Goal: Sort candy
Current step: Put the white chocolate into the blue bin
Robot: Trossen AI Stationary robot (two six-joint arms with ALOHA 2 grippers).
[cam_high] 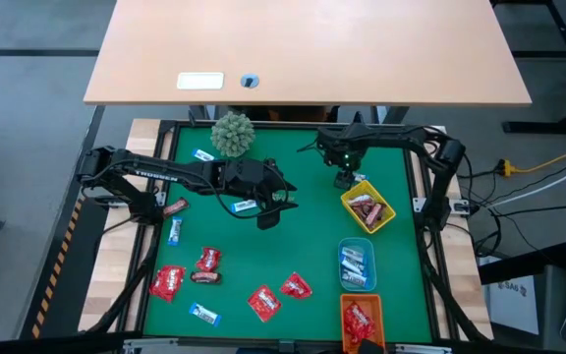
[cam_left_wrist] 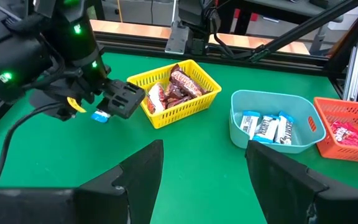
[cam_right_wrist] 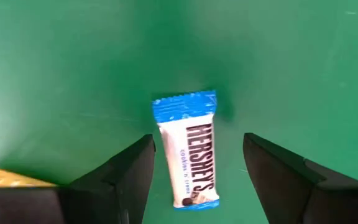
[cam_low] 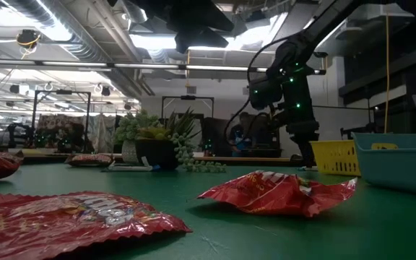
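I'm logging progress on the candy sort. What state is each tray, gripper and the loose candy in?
yellow tray: holds brown bars.
blue tray: holds blue-and-white sweets.
orange tray: holds red packets.
right gripper: open, over a blue-and-white candy lying flat on the mat.
left gripper: open, empty.
red packets: loose on the mat.

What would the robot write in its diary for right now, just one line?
right gripper: open, over blue-and-white Hershey's candy beside yellow tray | left gripper: open, empty, mid-mat | red packets: unsorted
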